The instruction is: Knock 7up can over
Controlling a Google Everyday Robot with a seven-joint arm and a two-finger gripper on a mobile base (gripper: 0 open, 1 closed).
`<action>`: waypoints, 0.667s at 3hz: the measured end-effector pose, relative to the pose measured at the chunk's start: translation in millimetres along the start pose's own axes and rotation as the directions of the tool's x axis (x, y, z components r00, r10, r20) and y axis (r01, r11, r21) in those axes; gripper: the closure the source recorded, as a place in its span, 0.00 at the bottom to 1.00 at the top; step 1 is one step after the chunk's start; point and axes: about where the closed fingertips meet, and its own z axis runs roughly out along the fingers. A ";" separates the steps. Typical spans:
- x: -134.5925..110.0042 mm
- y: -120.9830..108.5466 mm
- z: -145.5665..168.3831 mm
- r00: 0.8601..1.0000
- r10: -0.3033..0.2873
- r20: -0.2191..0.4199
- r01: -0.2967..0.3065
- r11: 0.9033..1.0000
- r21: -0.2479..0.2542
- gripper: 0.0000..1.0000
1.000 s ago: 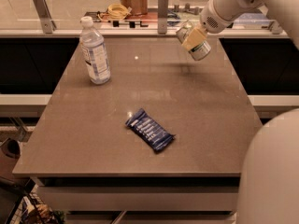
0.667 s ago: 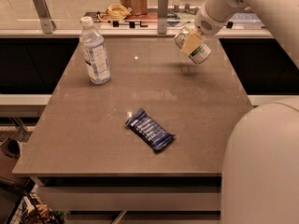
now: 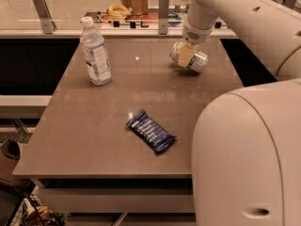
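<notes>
The 7up can is a small silvery can with green marks at the far right of the brown table. It is tipped well over, its length running left to right, low over the table top. My gripper comes down from the white arm and sits right on the can, with a tan pad across the can's middle. I cannot tell whether the can rests on the table or hangs from the gripper.
A clear water bottle with a white cap stands at the far left. A blue snack packet lies near the table's front middle. The robot's white body fills the lower right. A counter with clutter runs behind the table.
The gripper and the can have shifted left and a little lower along the table's far right, and the can is tipped further over.
</notes>
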 end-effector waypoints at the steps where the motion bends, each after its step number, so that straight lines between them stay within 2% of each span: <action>1: -12.0 9.9 21.4 0.997 -0.065 -0.046 0.064 0.998 -0.024 1.00; 2: -11.5 10.5 23.0 0.997 -0.063 -0.046 0.062 0.998 -0.026 0.82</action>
